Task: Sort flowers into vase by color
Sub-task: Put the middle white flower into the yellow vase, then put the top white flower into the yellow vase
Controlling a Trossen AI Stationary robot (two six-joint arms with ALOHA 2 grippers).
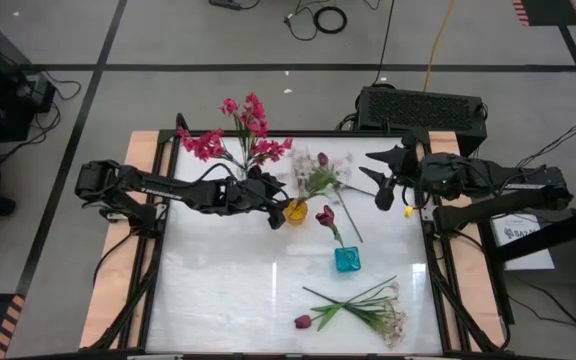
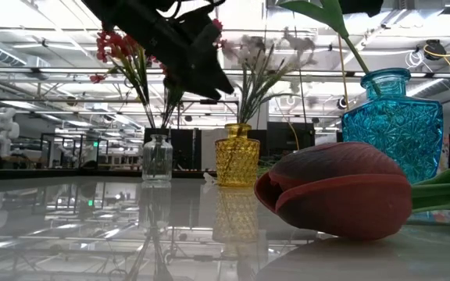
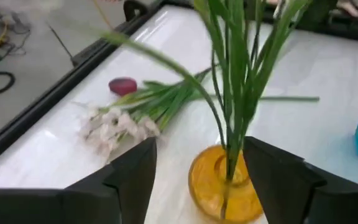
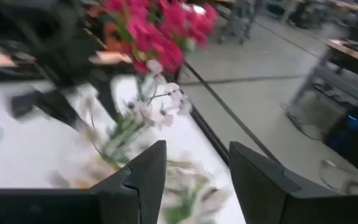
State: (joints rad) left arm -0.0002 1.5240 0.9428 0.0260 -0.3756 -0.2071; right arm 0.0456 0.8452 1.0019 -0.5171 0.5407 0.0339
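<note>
A yellow vase (image 1: 296, 212) (image 3: 224, 186) holds white-blossomed sprigs (image 1: 314, 178), their stems standing in its mouth. My left gripper (image 1: 282, 207) (image 3: 201, 180) is open, with a finger on either side above the vase's mouth and the green stems (image 3: 232, 93) rising between them, touching neither. A clear vase (image 2: 157, 158) holds magenta-pink flowers (image 1: 240, 132). A blue vase (image 1: 347, 260) holds one maroon tulip (image 1: 325, 215). More white sprigs (image 1: 390, 320) and a maroon tulip (image 1: 303, 322) lie flat on the table. My right gripper (image 1: 383, 190) (image 4: 194, 180) is open and empty, right of the yellow vase.
The white tabletop (image 1: 228, 290) has a dark frame (image 1: 163, 250) round it and wooden side strips. A black box (image 1: 420, 108) sits beyond the far edge. The three vases stand close together mid-table; some loose flowers lie near the near right corner, others behind the yellow vase.
</note>
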